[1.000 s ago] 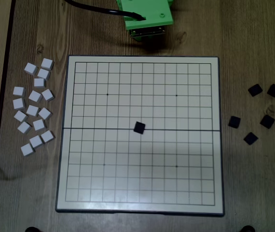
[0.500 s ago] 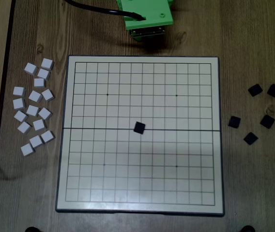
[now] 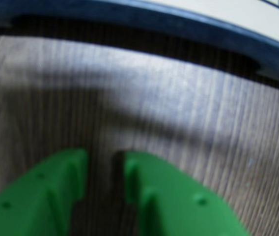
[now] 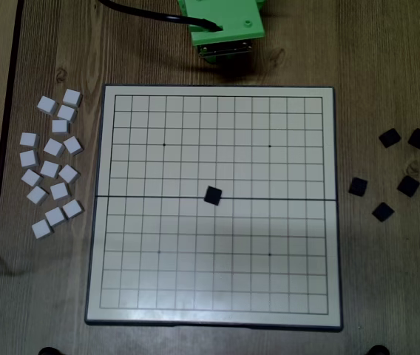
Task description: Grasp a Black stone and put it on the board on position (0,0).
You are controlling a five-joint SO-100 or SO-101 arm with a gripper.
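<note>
Your gripper (image 3: 105,162) sits over bare wood table (image 3: 179,123) in the wrist view, its two green fingers (image 3: 46,196) drawn close with only a narrow dark slot between them and nothing held in that slot. The picture is blurred, so finer detail on the fingers is lost. Just ahead of the fingertips runs the dark rim of the board (image 3: 188,29), with a strip of its cream face beyond.

In the overhead view you see only the green arm body (image 4: 225,26) at the top edge, just above the board's (image 4: 107,222) upper rim, with a black cable (image 4: 143,15) trailing off to its left; the fingers themselves are hidden under it.

Far off to the left of the arm and lower in the frame, a loose cluster of white blocks (image 4: 51,166) lies on the table, beside the board's left rim. Well below the arm, almost straight down the frame from it, one Black stone (image 4: 213,195) rests on the board, slightly rotated, touching the thick midline seam near the centre. Down and to the right of the arm, five more black blocks (image 4: 391,174) are scattered on the table past the board's right rim.

You can read no brand, label or writing anywhere in either view.
</note>
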